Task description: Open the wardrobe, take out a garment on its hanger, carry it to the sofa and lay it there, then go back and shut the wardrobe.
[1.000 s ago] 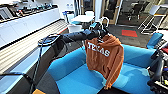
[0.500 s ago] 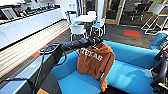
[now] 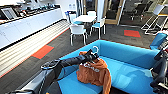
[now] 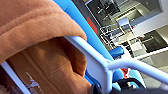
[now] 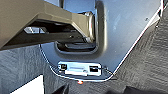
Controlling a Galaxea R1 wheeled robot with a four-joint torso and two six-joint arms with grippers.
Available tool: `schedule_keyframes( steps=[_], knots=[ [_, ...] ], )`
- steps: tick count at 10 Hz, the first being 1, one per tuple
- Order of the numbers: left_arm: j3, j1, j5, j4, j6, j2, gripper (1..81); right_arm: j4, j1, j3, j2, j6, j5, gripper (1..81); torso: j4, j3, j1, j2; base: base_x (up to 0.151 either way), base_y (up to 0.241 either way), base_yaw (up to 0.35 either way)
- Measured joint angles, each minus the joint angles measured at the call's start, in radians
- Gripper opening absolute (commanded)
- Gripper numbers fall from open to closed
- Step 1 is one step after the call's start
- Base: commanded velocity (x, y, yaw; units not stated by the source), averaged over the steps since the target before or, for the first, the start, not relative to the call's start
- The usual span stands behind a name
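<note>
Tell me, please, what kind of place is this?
Probably an office lounge or break area: a blue sofa, a white table with white chairs, and a long white counter along the wall.

From my seat I can make out white lettering across the chest of the garment (image 3: 93,71) held in my left gripper, but the letters are too blurred to read. In the left wrist view a small white longhorn-like emblem shows on the orange cloth. I can read nothing else.
</note>
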Motion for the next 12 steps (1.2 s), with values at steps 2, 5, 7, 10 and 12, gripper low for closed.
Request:
schedule_keyframes(
  steps=[2, 5, 7, 10, 12],
  knots=[
    [0.0, 0.032, -0.001, 0.051, -0.003, -0.063, 1.0, 0.0, -0.004, 0.0, 0.001, 0.0, 0.0, 81.1, 0.0, 0.0, 0.0, 0.0, 0.0, 0.0, 0.0],
    [0.001, 0.05, -0.002, 0.124, -0.003, -0.143, 1.0, 0.0, -0.005, 0.0, 0.001, 0.0, 0.0, 81.1, 0.0, 0.0, 0.0, 0.0, 0.0, 0.0, 0.0],
    [0.021, 0.087, 0.001, 0.163, -0.003, -0.194, 1.0, 0.0, -0.006, -0.003, 0.001, 0.0, 0.0, 81.1, 0.0, 0.0, 0.0, 0.0, 0.0, 0.0, 0.0],
    [0.066, 0.133, 0.008, 0.211, -0.001, -0.28, 1.0, 0.0, -0.012, -0.005, 0.001, -0.001, 0.0, 81.1, 0.045, 0.0, 0.0, 0.0, 0.0, 0.0, 0.0],
    [0.106, 0.157, 0.009, 0.229, 0.009, -0.335, 1.0, 0.0, -0.008, -0.007, -0.001, -0.001, 0.002, 81.1, 0.089, 0.0, 0.0, 0.0, 0.0, 0.0, 0.0]
  ],
)
